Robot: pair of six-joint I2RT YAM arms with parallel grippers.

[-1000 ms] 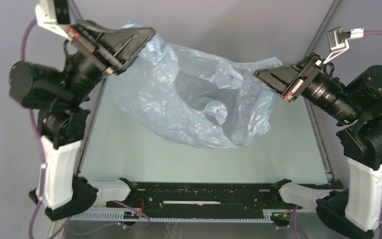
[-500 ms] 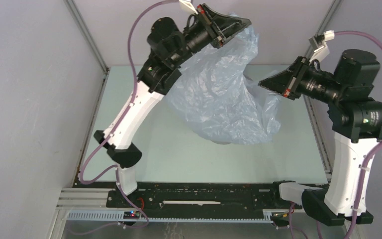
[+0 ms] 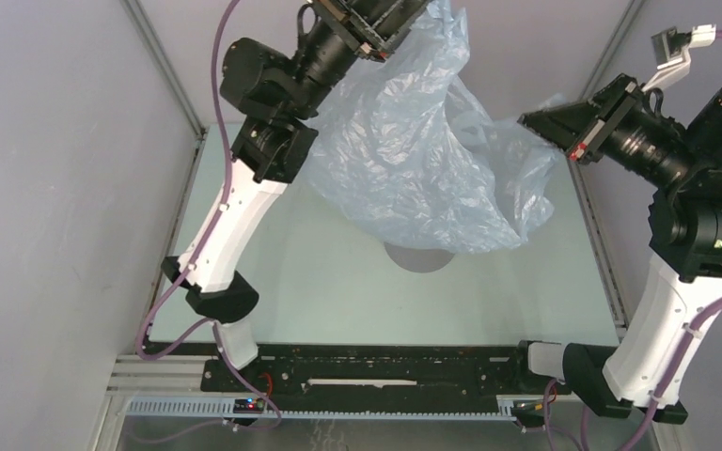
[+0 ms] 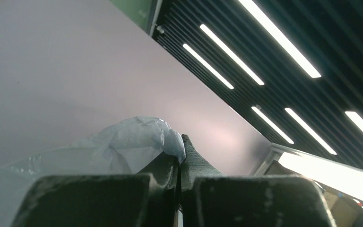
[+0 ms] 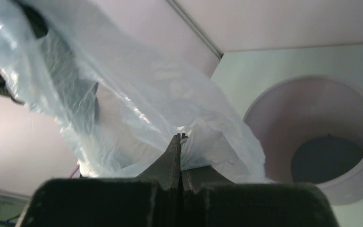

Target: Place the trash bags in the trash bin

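Observation:
The pale blue translucent trash bag (image 3: 414, 160) hangs in the air between both arms, above the table. My left gripper (image 3: 423, 7) is raised at the top edge of the top view and is shut on the bag's upper edge (image 4: 137, 142). My right gripper (image 3: 526, 120) is shut on the bag's right edge (image 5: 208, 142). The light grey round trash bin (image 5: 312, 137) stands upright on the table below the bag, dark inside. In the top view only a part of it shows under the bag.
The pale green table (image 3: 338, 291) is walled by grey panels on the left, right and back, with metal frame posts (image 3: 164, 70) at the back corners. A black rail (image 3: 376, 371) runs along the near edge.
The left arm has moved the bag's edge further back, to the top of the view. The right gripper has moved slightly to the right. The bag now hangs further back, uncovering part of the bin.

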